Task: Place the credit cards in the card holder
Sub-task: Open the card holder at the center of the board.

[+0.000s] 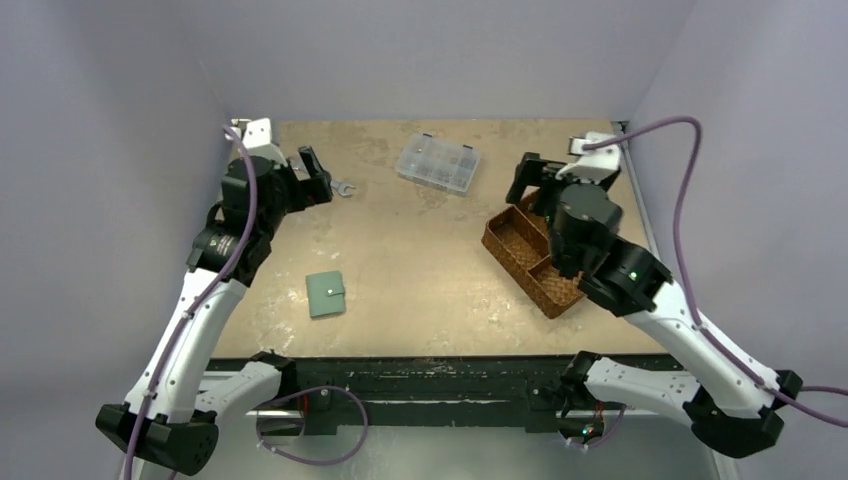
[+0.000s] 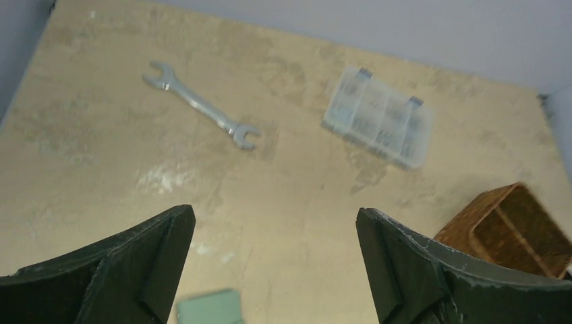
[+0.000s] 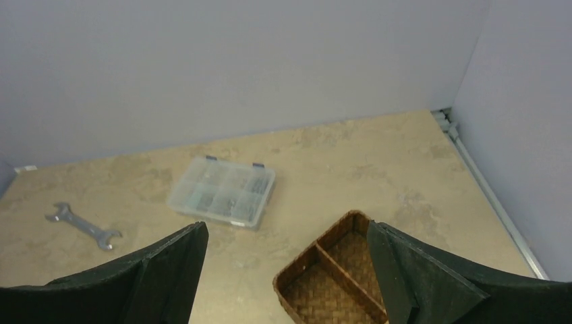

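Note:
The card holder (image 1: 326,293), a small sage-green wallet with a tiny snap stud, lies folded shut on the table at the near left. Its corner shows at the bottom of the left wrist view (image 2: 209,307). No credit cards show in any view. My left gripper (image 1: 318,172) is open and empty, raised above the far left of the table, well beyond the wallet; the left wrist view (image 2: 273,212) shows table and the wallet's corner between its fingers. My right gripper (image 1: 530,178) is open and empty above the far end of the basket, as the right wrist view (image 3: 287,226) also shows.
A brown woven divided basket (image 1: 520,258) sits at the right, partly hidden under my right arm; its visible compartments (image 3: 330,283) look empty. A clear plastic compartment box (image 1: 438,162) lies at the far middle. A metal wrench (image 1: 342,188) lies near my left gripper.

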Robot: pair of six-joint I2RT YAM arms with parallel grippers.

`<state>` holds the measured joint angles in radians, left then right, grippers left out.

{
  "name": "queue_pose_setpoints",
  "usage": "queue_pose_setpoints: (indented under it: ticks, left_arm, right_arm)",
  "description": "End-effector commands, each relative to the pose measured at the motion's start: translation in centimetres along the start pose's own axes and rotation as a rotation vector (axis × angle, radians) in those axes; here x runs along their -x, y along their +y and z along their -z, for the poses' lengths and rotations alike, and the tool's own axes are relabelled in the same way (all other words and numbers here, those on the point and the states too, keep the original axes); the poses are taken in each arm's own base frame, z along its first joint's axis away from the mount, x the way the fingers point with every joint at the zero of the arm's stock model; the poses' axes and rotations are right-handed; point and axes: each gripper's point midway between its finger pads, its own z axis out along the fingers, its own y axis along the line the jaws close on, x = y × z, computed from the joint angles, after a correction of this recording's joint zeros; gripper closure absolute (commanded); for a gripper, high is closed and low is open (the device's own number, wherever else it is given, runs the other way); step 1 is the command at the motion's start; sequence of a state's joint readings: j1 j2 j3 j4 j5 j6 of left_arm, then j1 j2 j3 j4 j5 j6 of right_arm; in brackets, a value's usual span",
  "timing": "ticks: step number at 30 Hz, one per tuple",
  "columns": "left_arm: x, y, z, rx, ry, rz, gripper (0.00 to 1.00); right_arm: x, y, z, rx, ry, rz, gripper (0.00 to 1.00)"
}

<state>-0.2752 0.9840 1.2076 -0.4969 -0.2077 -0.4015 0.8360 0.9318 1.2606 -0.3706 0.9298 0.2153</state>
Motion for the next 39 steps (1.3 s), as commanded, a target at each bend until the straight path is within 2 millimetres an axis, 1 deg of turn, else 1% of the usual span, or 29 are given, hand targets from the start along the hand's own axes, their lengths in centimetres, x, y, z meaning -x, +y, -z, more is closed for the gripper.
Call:
queue_pose_setpoints:
  ticks: [1,3,5,7,9,12,14,16,17,19,24,27,29,30,32,35,37,39]
  left_arm:
    - [-6.4,3.3,-0.5,0.130,0.174,-0.012,0.00]
    - [-8.6,4.8,-0.2,0.189,0.211,-0.002,0.01]
    - [-10.5,6.0,0.2,0.240,0.234,0.024,0.00]
    - [-12.2,7.0,0.6,0.284,0.255,0.057,0.00]
    - [-13.4,8.3,1.0,0.353,0.269,0.085,0.00]
    - [-15.8,10.1,1.0,0.429,0.326,0.111,0.00]
    - [-17.1,10.8,0.3,0.432,0.392,0.158,0.00]
    - [-18.2,11.7,-0.3,0.423,0.453,0.251,0.00]
    - [-18.9,12.2,-0.4,0.433,0.474,0.303,0.00]
    - [-20.4,13.5,-0.3,0.500,0.494,0.401,0.00]
    - [-23.9,14.7,-0.5,0.576,0.493,0.509,0.00]
    - [-25.3,14.5,-1.2,0.543,0.493,0.542,0.00]
    - [-26.4,14.1,-1.7,0.509,0.507,0.565,0.01]
    - [-27.0,13.9,-1.9,0.496,0.518,0.574,0.03]
    - [-28.3,13.8,-1.9,0.477,0.553,0.573,0.11]
    - [-29.5,12.9,-2.0,0.411,0.575,0.591,0.22]
    - [-30.5,12.0,-1.7,0.361,0.587,0.615,0.30]
    - [-31.0,10.7,-1.5,0.298,0.588,0.637,0.36]
  right_arm:
    - [-3.0,2.9,-0.9,0.068,0.093,0.016,0.01]
    - [-4.9,4.8,-1.2,0.149,0.137,0.041,0.01]
    - [-7.4,7.6,-1.1,0.287,0.191,0.065,0.01]
    - [-9.5,10.1,-0.8,0.390,0.240,0.029,0.01]
    - [-11.7,12.4,-0.2,0.491,0.308,-0.015,0.01]
    - [-14.7,16.2,1.7,0.688,0.417,-0.058,0.01]
    - [-16.4,17.9,2.5,0.790,0.456,-0.060,0.01]
    - [-18.1,19.4,3.3,0.866,0.512,-0.077,0.01]
    - [-19.0,19.8,3.5,0.883,0.540,-0.082,0.01]
    - [-21.2,20.7,4.0,0.925,0.620,-0.068,0.01]
    - [-24.3,21.8,5.2,0.998,0.719,-0.086,0.01]
    - [-25.6,22.1,5.9,1.031,0.750,-0.099,0.01]
    - [-26.4,22.1,6.0,1.029,0.773,-0.095,0.01]
    - [-26.7,22.1,6.0,1.025,0.783,-0.091,0.01]
    - [-27.3,21.9,5.9,1.017,0.795,-0.083,0.01]
    - [-27.8,21.8,5.8,1.007,0.801,-0.080,0.01]
    - [-28.2,21.8,5.8,1.005,0.807,-0.079,0.01]
    - [-28.8,21.8,5.9,1.009,0.820,-0.077,0.01]
